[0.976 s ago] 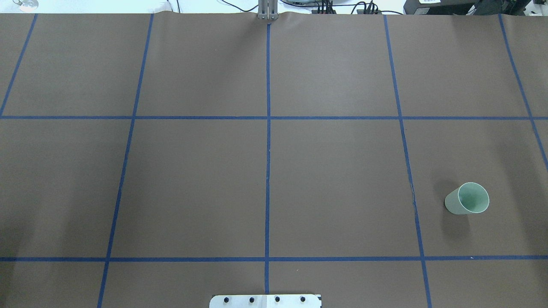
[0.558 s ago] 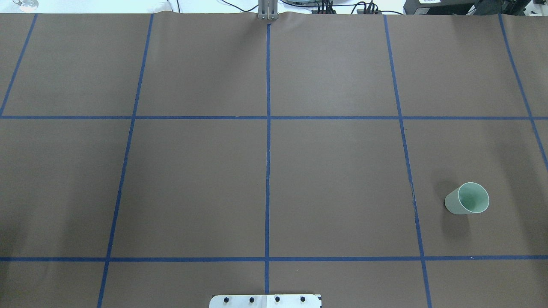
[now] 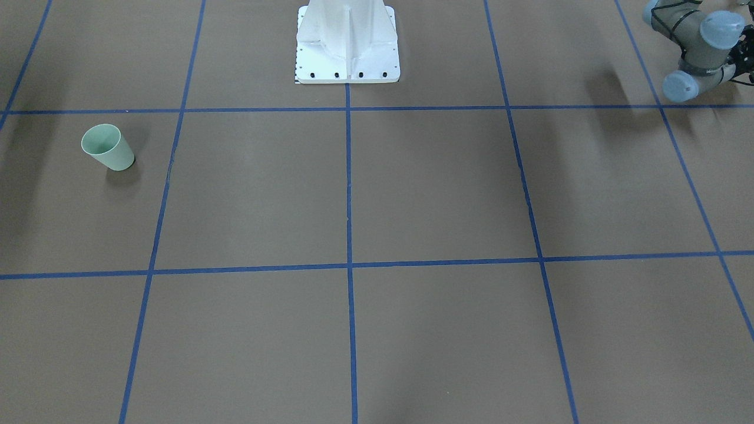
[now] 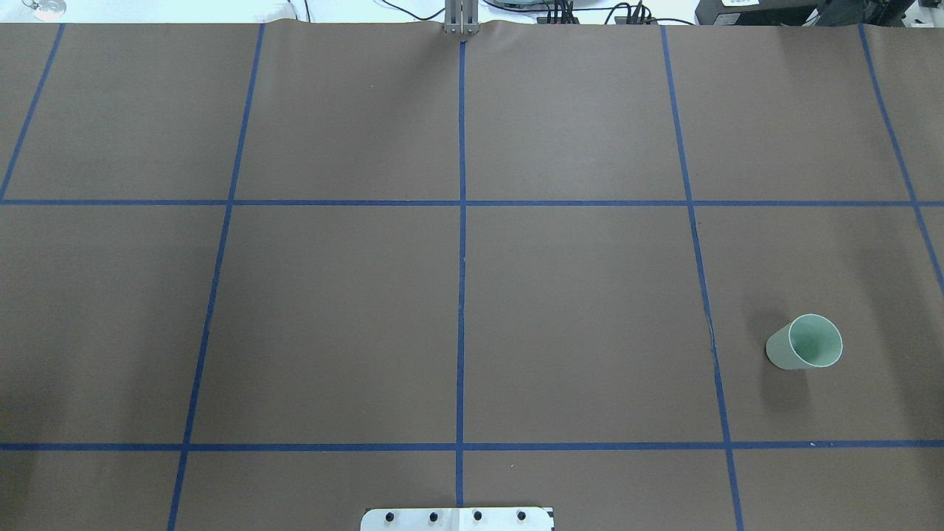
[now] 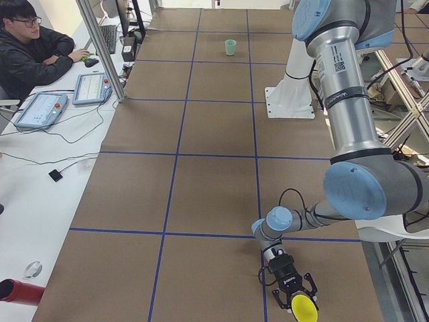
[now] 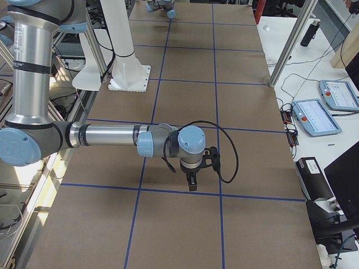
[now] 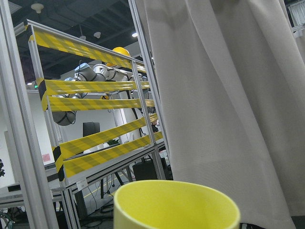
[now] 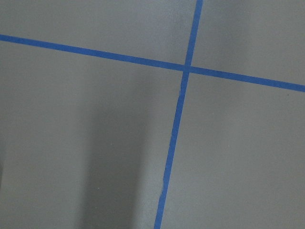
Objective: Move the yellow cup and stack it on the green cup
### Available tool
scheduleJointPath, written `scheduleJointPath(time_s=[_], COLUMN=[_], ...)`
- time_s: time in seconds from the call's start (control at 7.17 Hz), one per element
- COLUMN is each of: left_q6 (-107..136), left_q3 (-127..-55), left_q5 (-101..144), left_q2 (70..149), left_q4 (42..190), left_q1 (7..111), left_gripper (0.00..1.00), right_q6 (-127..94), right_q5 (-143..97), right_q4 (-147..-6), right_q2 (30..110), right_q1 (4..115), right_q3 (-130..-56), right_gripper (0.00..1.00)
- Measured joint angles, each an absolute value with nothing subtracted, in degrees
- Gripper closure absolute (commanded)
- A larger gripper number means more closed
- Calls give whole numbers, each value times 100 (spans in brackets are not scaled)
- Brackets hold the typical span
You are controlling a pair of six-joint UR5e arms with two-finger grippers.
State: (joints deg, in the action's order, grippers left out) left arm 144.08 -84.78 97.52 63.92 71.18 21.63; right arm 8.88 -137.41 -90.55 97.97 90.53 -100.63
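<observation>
— Where is the yellow cup?

— The yellow cup (image 5: 304, 312) is at my left gripper (image 5: 303, 306), low over the brown table (image 4: 575, 310) at the end on my left side. Its mouth is turned up. On my left wrist camera its rim (image 7: 176, 205) fills the bottom of the view, with a grey curtain (image 7: 228, 95) and yellow-striped rails (image 7: 95, 102) behind it.

— Have you got it clamped?

— It sits between the jaws, and they press on it. Only the side view shows them, and the wrist camera sees just the cup.

— And the green cup?

— The green cup (image 4: 804, 344) stands upright, mouth up, on my right half of the table. It is just right of a blue tape line (image 4: 704, 295) and well apart from the yellow one, toward the opposite end.

— Your other pincer?

— My right gripper (image 6: 192, 184) hangs pointing down over the table, near a tape line. Its camera looks at a crossing (image 8: 187, 68) of two lines. Its jaws are wide open.
</observation>
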Motion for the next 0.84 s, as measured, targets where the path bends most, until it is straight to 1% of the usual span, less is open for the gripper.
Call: scheduleJointPath(time_s=[0.28,0.42,0.56,0.7,0.84], left_q6=[13504,12829,11805,10631,9418], left_q3=[-9193,-9466,-9748,-9945,-10045], left_q5=[9435,8976,8176,7316,6664], left_q2=[5959,5930,6076,6509,7172], left_q4=[7102,7099,7104,7122,7142], left_q1=[2491,3013,3962,5109,6150], left_gripper=[100,100,100,100,100], right_q6=[880,874,872,877,890], right_q5=[-13733,-13740,-13741,-13735,-13720], right_q4=[-9060,-9063,-9065,-9062,-9056], right_q2=[9727,9709,9672,9625,9554], right_q1=[9039,9024,8998,8969,8943], right_q3=[-10052,-10052,-10049,-10045,-10044], right_gripper=[0,0,0,0,0])
